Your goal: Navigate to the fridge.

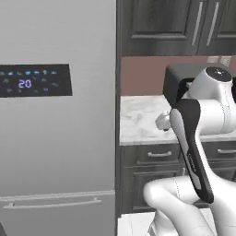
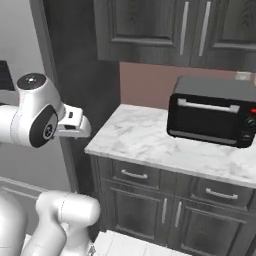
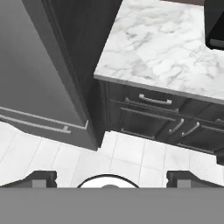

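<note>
The fridge [image 1: 55, 138] stood upright, its long axis vertical, its flat front facing the robot and taking up the left half of the left base view. It was a tall silver-grey steel appliance with a smooth, plain face. A black rectangular display panel [image 1: 34, 80] sat across the upper part of that face, carrying small blue icons and the figure "20". Low down, a horizontal seam marked off a bottom drawer, with a slim horizontal handle [image 1: 53, 203] just beneath the seam. In the hand view the fridge [image 3: 30, 78] appeared at the left, its lower drawer handle running along the front above the pale tiled floor [image 3: 131, 157].

Just beside the fridge's right side, a dark panel separated it from a marble-topped counter [image 2: 150, 140] over dark base cabinets [image 2: 165, 210] with slim metal pulls. A black toaster oven [image 2: 212, 117] stood on the counter towards its back right, close to the reddish-brown wall. Dark upper cabinets [image 2: 165, 30] hung above.

The white arm [image 1: 198, 152] rose at the lower right of the left base view, folded over in front of the counter. The gripper [image 3: 109, 177] hung above the floor, near the counter's left front corner, and its fingers [image 3: 41, 177] stood wide apart, holding nothing.
</note>
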